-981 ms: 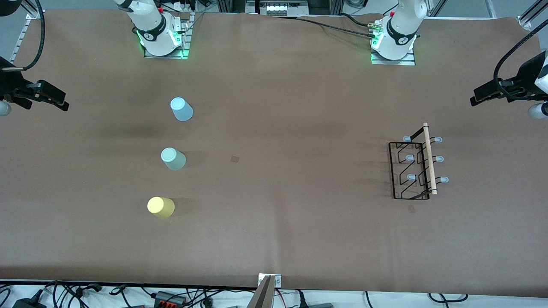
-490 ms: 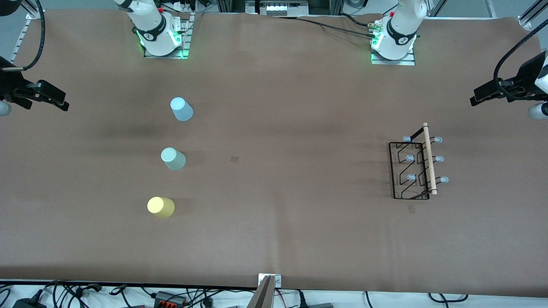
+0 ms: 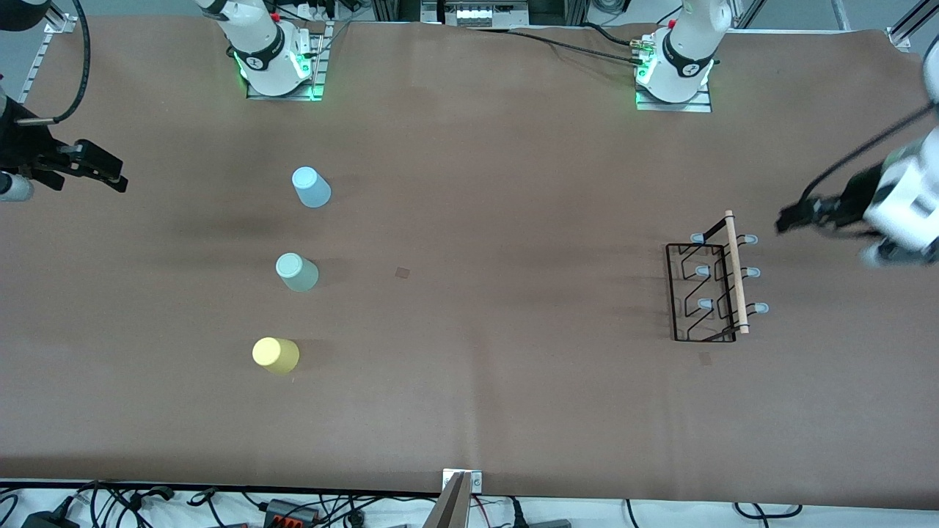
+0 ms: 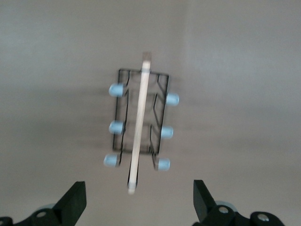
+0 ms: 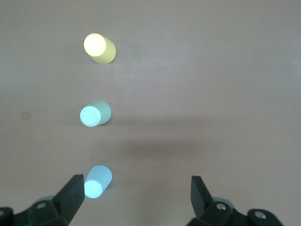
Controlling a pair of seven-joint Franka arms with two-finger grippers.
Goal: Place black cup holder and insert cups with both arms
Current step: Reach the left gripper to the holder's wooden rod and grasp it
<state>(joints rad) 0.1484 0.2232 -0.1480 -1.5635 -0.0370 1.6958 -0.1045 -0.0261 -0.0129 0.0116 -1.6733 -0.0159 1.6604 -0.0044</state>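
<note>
Rack (image 3: 715, 290) on the table (image 3: 513, 403) toward the left arm's end, untouched, left gripper (image 3: 788, 218) spread wide in the air just beside it, three cups (image 3: 296, 272) standing toward the right arm's end, right gripper (image 3: 110, 178) also spread wide, holding nothing

Counting it up on the counter (image 3: 513, 403): three cups out here, one light blue cup (image 3: 311, 187), one pale green cup (image 3: 296, 272), one yellow cup (image 3: 275, 355), all three standing upside down. One black cup holder (image 3: 710, 289), just the one, and it carries a single wooden rod handle (image 3: 736, 273). Pegs on that rack: six, pale blue tips, three down each side of the rod in the left wrist view. Two arms, so two hands: the left hand (image 3: 796, 216) and the right hand (image 3: 103, 170).
</note>
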